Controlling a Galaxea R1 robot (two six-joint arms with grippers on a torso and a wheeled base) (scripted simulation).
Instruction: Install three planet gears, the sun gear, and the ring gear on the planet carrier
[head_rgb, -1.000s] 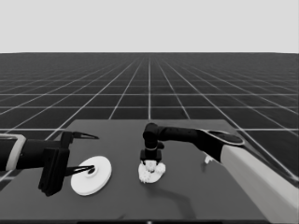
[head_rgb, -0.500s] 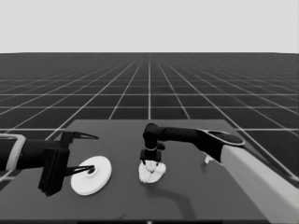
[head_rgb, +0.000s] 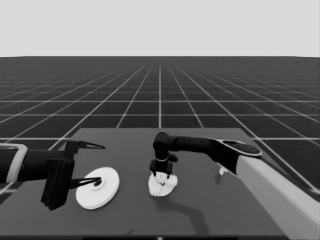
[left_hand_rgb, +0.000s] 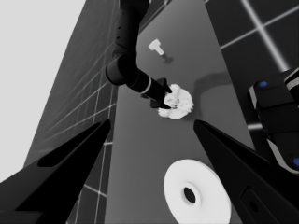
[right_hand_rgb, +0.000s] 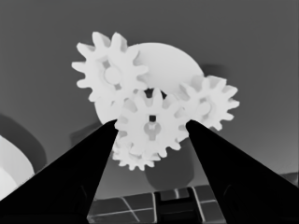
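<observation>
From the head view, the right arm reached in over the table (head_rgb: 125, 210) and its right gripper (head_rgb: 163, 174) stood straight down on the smaller round part (head_rgb: 162, 186) near the table's middle, where white gears were crowded together. The left gripper (head_rgb: 92, 165) waited over the table's left end, its fingers spread wide, one above and one across the larger round part (head_rgb: 98, 188), which lay flat beneath them and was not held. A thin white piece (head_rgb: 222, 171) lay just beside the right arm, well apart from the rest.

Through the left wrist view, the left gripper's (left_hand_rgb: 149, 135) two dark wedges stood far apart with nothing between them. The larger round part (left_hand_rgb: 196, 195) lay near them with its centre hole showing. Farther off the right gripper (left_hand_rgb: 161, 95) pressed against the smaller round part (left_hand_rgb: 180, 102), and the thin white piece (left_hand_rgb: 156, 46) lay beyond it.

In the right wrist view, the right gripper (right_hand_rgb: 152, 125) had its fingers closed onto a centre gear (right_hand_rgb: 150, 133), one fingertip at each side of its teeth. That gear sat over the smaller round part (right_hand_rgb: 163, 63), not yet meshed, overlapping one planet gear (right_hand_rgb: 108, 73) and another (right_hand_rgb: 210, 101) in view; a third (right_hand_rgb: 131, 161) peeked out underneath it.
</observation>
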